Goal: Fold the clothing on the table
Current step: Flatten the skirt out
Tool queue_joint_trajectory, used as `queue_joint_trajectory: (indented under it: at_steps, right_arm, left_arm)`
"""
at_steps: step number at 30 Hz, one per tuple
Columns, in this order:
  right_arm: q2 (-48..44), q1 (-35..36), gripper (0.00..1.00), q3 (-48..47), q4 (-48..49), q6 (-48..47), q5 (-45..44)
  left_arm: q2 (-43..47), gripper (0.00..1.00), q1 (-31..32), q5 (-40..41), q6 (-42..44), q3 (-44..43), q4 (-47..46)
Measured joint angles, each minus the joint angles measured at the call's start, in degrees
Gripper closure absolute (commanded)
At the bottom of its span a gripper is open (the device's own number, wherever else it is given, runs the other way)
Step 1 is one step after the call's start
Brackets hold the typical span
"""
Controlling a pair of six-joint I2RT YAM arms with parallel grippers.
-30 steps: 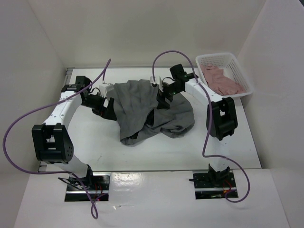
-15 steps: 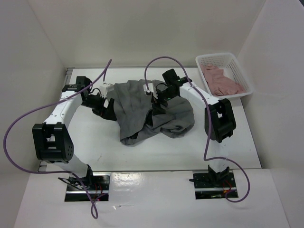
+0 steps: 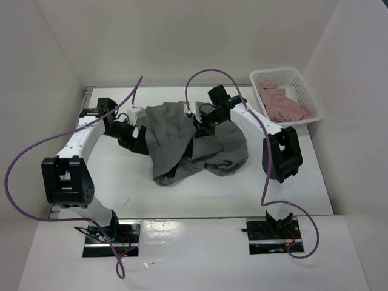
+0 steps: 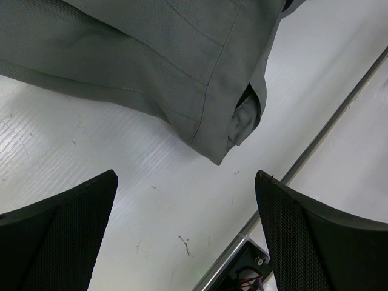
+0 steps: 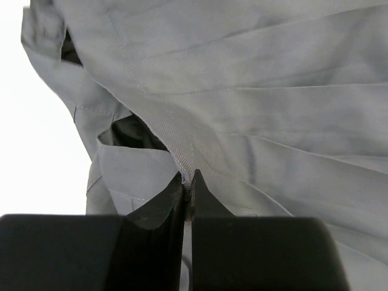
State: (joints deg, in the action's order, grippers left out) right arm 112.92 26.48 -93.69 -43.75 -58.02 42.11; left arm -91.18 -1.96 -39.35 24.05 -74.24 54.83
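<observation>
The grey skirt [image 3: 197, 145] lies crumpled in a loose heap on the far half of the table [image 3: 121, 182]. It is roughly midway between the left and right edges, with its folds spreading from near the far edge toward the middle. The right gripper [image 5: 188, 185] is at the top of the heap, on the side nearer the far edge. Its jaws are pressed together on a stitched ridge of the cloth, and pleats fan away from the pinch on both sides, with a dark hollow in the fabric just to the left. The left gripper [image 4: 186, 182] is well above the tabletop at the skirt's left side, toward the far left corner of the table. Its jaws stand wide apart and hold nothing. Only bare tabletop shows between the black fingers [image 4: 66, 230]. A folded corner of the skirt rests on the table just beyond them, apart from both fingers, with the table's edge rail running close by. A white mesh basket [image 3: 273, 74] sits at the far right corner, well apart from the skirt, and a pink garment [image 3: 282, 104] lies bunched inside it. Purple cables [image 3: 18, 163] loop up from both arms.
</observation>
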Motion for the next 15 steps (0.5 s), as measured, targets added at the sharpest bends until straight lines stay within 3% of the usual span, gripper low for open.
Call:
queue_joint_trajectory:
  at_steps: [6, 15]
  right_arm:
    - [-4.0, 0.9, 1.0, -8.1, -1.2, 9.3, -3.9]
    - [-14.6, 9.9, 1.0, -27.0, -1.3, 21.0, -15.9]
  left_arm:
    - [0.0, 0.0, 0.0, -0.3, 0.0, 0.0, 0.0]
    - [0.0, 0.0, 0.0, -1.5, 0.0, 0.0, 0.0]
